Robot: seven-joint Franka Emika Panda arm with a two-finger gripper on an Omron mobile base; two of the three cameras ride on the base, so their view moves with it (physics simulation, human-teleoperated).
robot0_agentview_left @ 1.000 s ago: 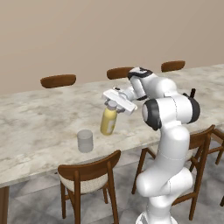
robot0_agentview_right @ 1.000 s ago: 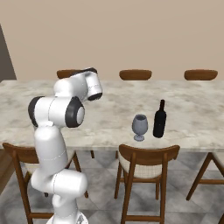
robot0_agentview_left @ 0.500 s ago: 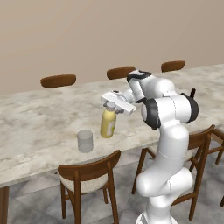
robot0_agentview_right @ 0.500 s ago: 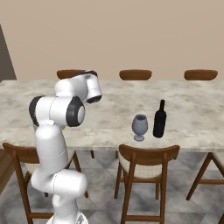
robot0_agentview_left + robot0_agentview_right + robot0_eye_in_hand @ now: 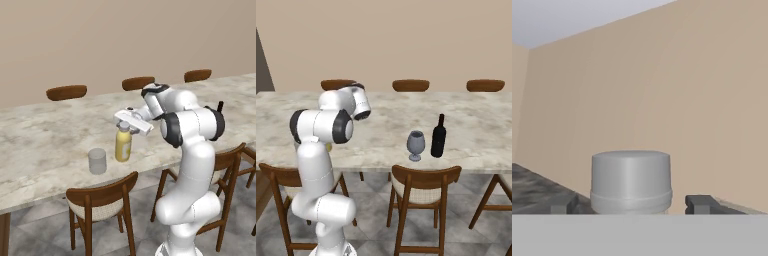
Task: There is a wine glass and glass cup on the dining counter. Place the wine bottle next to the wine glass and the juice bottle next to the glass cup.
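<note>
Left base view – juice bottle: the juice bottle (image 5: pixel 123 144) was held upright just above the tabletop (image 5: pixel 45 145), just beside the glass cup (image 5: pixel 97 160) and apart from it.
Left base view – pincer: the pincer (image 5: pixel 126 128) sat level with the bottle's cap, held sideways at the neck.
Left base view – step: judged to be the lowering before setting the bottle down; the placing beside the cup looked not yet done.
Right base view – wine pair: the wine bottle (image 5: pixel 438 137) stood upright just beside the wine glass (image 5: pixel 415 144) on the tabletop, so that half of the task looked finished.
Right base view – arm: the arm's upper links hid the hand and the juice bottle from this side.
Hand view – cap: the pale cap (image 5: pixel 631 181) stood between the two dark fingertips (image 5: pixel 700 204), with a clear gap on each side.
Hand view – pincer state: closed on the bottle below the cap, holding it.
Advice – retreat: best to lower the bottle onto the table and let go, then draw the hand straight back along its own line, level, so neither finger would catch the cap and tip the bottle.
Advice – risk: a sideways swing towards the cup could knock either thing over.
</note>
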